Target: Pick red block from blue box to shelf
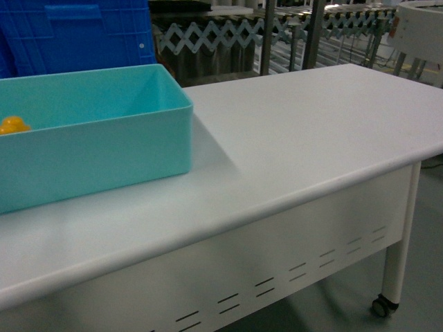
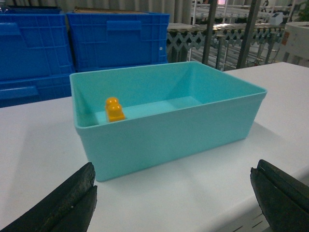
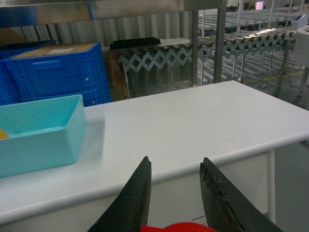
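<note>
— So where is the red block (image 3: 178, 227)?
— Right at the root of the right jaws (image 3: 175, 166), which seem closed on it; only its top edge shows.
— And the left jaws (image 2: 174, 193)?
— Spread wide and empty, facing the blue box (image 2: 169, 130), which holds just an orange brick (image 2: 114, 109).
— The shelf (image 3: 219, 43)?
— Not clearly in view; beyond the bench (image 3: 203, 121), ahead of the right arm, are roller conveyors.

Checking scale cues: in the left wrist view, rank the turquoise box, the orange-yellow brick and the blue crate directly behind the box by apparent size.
1. Turquoise box
2. Blue crate, though it sits farther back, so true size is unsure
3. Orange-yellow brick
</note>
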Tool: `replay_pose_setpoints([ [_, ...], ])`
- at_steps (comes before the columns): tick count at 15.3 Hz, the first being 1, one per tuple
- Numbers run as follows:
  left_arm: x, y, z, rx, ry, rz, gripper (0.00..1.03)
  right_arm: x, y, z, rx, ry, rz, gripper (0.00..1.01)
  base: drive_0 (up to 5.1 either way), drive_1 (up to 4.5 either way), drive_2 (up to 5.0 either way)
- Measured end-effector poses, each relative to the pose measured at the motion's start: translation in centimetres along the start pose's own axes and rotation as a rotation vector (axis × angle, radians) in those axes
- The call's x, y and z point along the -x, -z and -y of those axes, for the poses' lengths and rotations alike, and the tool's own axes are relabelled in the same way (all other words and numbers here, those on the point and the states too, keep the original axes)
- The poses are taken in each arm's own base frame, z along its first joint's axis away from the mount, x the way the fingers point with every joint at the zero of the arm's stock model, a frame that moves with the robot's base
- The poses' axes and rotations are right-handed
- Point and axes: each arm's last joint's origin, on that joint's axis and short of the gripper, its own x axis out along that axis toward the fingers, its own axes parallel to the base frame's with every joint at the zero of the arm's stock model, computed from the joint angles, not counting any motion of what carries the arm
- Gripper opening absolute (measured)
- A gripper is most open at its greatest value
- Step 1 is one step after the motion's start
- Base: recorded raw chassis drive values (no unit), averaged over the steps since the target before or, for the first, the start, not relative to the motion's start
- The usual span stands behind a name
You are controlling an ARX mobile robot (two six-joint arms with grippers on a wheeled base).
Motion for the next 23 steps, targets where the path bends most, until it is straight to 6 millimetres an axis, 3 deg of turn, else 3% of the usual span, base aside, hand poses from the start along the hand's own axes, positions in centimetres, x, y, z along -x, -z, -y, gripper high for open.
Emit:
replay_pose_setpoints([
  [23,0.00,0.00,0.00,0.000,0.000,0.000,0.98,0.00,0.00,0.00,0.000,0.000,0.000,0.26,-1.8,-1.84,-1.8],
])
